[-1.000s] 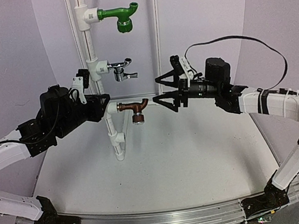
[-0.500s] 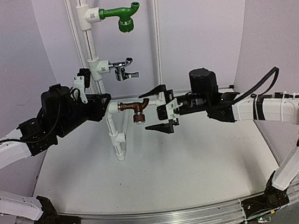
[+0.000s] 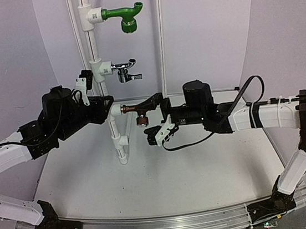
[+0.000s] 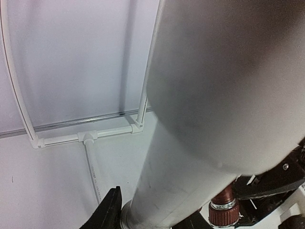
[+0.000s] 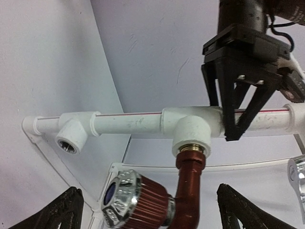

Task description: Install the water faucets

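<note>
The dark reddish-brown faucet (image 3: 139,113) is screwed into a white tee (image 5: 191,128) on the upright pipe, with its round ribbed knob (image 5: 131,199) tilted toward the wrist camera. My right gripper (image 3: 154,119) is open wide, and its fingertips (image 5: 61,211) stand on either side of this faucet without touching it. My left gripper (image 3: 109,107) is shut on the white pipe (image 4: 190,143) just beside that tee. Its black fingers (image 5: 237,107) also show in the right wrist view. The chrome faucet (image 3: 126,71) with its lever sits in a higher tee.
A green faucet is mounted at the top of the pipe stand. An empty tee socket (image 5: 70,136) lies further along the pipe. A white pipe frame (image 4: 86,138) runs along the floor and back wall. The pipe foot stands on the table (image 3: 165,169).
My right arm has swung left and lower, rolling its wrist, so the open jaws now straddle the reddish-brown faucet. The left arm has kept its hold and not moved.
</note>
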Controlling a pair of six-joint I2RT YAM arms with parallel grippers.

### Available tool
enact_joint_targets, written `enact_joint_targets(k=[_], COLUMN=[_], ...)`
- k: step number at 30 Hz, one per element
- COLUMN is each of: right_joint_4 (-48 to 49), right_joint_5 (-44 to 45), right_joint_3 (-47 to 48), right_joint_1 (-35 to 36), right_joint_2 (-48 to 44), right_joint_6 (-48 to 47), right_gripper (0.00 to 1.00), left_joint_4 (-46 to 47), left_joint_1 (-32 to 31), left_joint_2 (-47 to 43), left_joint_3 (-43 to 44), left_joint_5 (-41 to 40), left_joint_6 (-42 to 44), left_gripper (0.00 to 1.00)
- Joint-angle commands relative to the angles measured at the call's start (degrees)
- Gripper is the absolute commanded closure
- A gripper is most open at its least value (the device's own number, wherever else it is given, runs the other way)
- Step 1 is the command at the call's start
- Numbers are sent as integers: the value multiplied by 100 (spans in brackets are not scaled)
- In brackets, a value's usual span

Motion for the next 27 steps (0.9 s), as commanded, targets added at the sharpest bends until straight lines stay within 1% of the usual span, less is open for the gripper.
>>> enact_joint_targets(k=[1,3,6,8,10,13,16,20,22,24,25,27], right_joint_4=[774,1223,1550,1622,1648,1749,1745,1226,910,562,483,443], right_joint_5=[473,431,438,472,446,414,316,114,-3,-262,-400,-546], right_joint_3=[-90,-163,-175,-170,-156,-167,-165,-72,54,182,223,331], right_joint_1=[59,77,103,119,121,128,130,136,135,136,135,133], right_joint_2=[226,312,416,465,492,544,492,214,86,-22,-71,-111], right_joint_6=[-807,-847,-858,-824,-739,-735,-493,273,908,1456,1814,2648], right_gripper=[2,2,7,13,24,33,44,61,74,89,91,91], left_joint_4=[-277,-277,-274,-277,-282,-282,-286,-286,-286,-285,-286,-284], left_joint_1=[-199,-197,-197,-193,-201,-197,-197,-200,-198,-197,-197,-197], left_joint_2=[86,107,104,88,55,-2,-25,-39,-53,-59,-60,-53], left_joint_3=[34,34,49,44,33,0,-28,-45,-59,-59,-59,-58], left_joint_5=[891,908,908,904,906,898,906,924,932,959,975,1002], left_joint_6=[-629,-635,-637,-636,-637,-643,-663,-660,-647,-639,-637,-639], left_gripper=[100,100,100,100,100,100,100,100,100,100,100,100])
